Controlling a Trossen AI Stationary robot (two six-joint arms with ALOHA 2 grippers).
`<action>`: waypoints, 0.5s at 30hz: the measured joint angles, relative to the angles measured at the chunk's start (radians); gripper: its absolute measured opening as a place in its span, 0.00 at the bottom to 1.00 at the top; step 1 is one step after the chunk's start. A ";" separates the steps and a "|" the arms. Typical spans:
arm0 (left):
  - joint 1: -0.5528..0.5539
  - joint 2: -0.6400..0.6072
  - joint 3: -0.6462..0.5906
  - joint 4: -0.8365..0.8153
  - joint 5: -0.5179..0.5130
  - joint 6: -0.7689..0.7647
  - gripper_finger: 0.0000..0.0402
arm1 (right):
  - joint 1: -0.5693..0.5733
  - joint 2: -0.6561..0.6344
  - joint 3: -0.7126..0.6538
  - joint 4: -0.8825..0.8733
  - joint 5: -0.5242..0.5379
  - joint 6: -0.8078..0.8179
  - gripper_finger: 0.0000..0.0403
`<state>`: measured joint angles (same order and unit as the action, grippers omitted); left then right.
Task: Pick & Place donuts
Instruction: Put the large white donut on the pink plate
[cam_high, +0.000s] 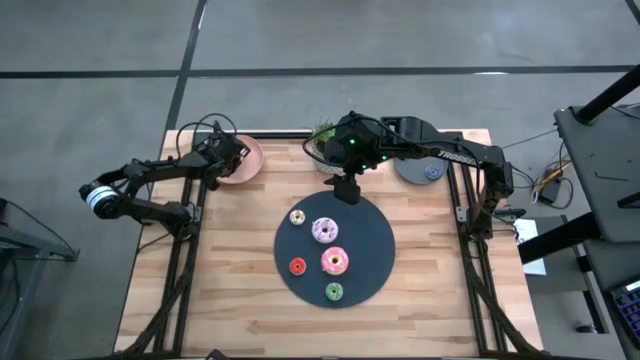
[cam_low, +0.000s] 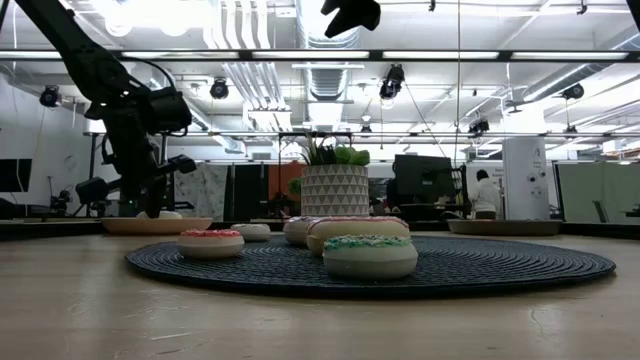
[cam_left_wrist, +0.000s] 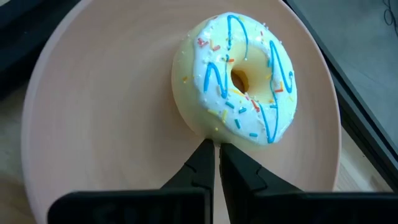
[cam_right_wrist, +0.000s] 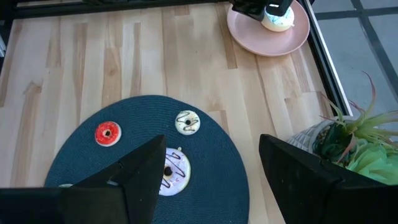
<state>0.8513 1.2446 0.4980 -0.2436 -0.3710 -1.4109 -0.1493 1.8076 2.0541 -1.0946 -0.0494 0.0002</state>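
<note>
- Looking straight down, I have the dark round mat (cam_high: 335, 250) at the middle of the wooden surface (cam_high: 230, 290), with five donuts on it.
- The cream donut (cam_high: 297, 217) sits at about 10 o'clock on the mat, with the purple-and-white donut (cam_high: 325, 231) just beside it toward the centre.
- The pink donut (cam_high: 335, 262) lies just below centre, the small red donut (cam_high: 297, 266) at 8 o'clock, and the green donut (cam_high: 333, 292) at 6 o'clock near the mat's edge.
- My right pincer (cam_high: 347, 190) hangs above the mat's 12 o'clock rim with its fingers spread wide and nothing between them; from its wrist I look down on the cream, red and purple-and-white donuts.
- My left pincer (cam_left_wrist: 217, 163) is clenched tight, fingers pressed together, holding nothing.
- It is over the pink plate (cam_high: 243, 160) at the surface's 11 o'clock corner, tips right at the edge of the white donut (cam_left_wrist: 239, 78) with blue squiggles and sprinkles that rests on the plate.
- The potted plant (cam_high: 325, 140) stands at 12 o'clock, behind the right arm.
- A grey plate (cam_high: 420, 170) at 1 o'clock holds a small blue donut (cam_high: 432, 172).
</note>
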 joint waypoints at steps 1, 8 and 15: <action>0.000 0.000 0.000 0.000 0.000 0.000 0.00 | 0.000 0.000 0.000 0.000 0.000 0.000 0.62; 0.000 -0.001 0.000 0.000 0.000 -0.011 0.00 | 0.000 0.000 0.000 0.000 0.000 0.000 0.62; 0.000 -0.001 0.000 0.000 0.047 -0.029 0.00 | 0.000 0.000 0.000 0.000 0.000 0.000 0.62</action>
<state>0.8510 1.2434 0.4980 -0.2436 -0.3243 -1.4396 -0.1493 1.8076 2.0541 -1.0948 -0.0498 -0.0002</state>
